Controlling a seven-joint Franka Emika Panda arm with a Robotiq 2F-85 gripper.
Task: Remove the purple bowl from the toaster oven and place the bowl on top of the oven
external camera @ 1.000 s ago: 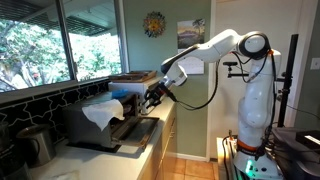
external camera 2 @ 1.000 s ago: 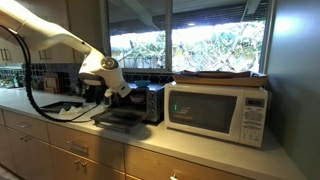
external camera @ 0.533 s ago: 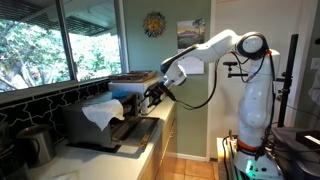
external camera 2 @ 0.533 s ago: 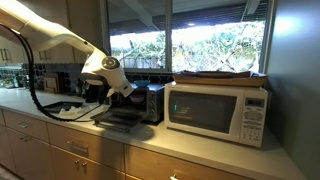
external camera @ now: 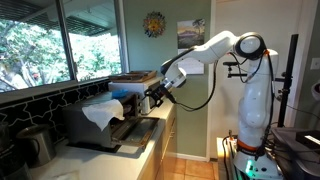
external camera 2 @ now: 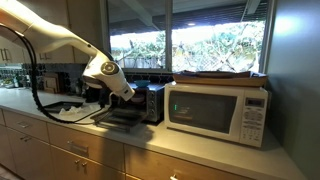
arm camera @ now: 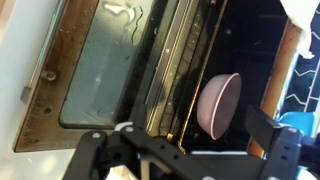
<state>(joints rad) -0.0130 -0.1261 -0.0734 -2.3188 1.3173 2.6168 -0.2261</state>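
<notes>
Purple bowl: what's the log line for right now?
purple bowl: inside oven | door: down | pincer: open, not touching bowl

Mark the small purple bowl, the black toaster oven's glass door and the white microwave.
small round purple bowl (arm camera: 222,105): wrist view, outer side.
black toaster oven's glass door (arm camera: 110,70): wrist view, middle of pane.
white microwave (external camera 2: 205,112): in an exterior view, door window.

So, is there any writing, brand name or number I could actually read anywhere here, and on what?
No text can be read in any view.
On the microwave control panel: markings too small and blurred to read.
On the wall poster: blurred, no legible words.
On the toaster oven: no lettering shows in the wrist view.
</notes>
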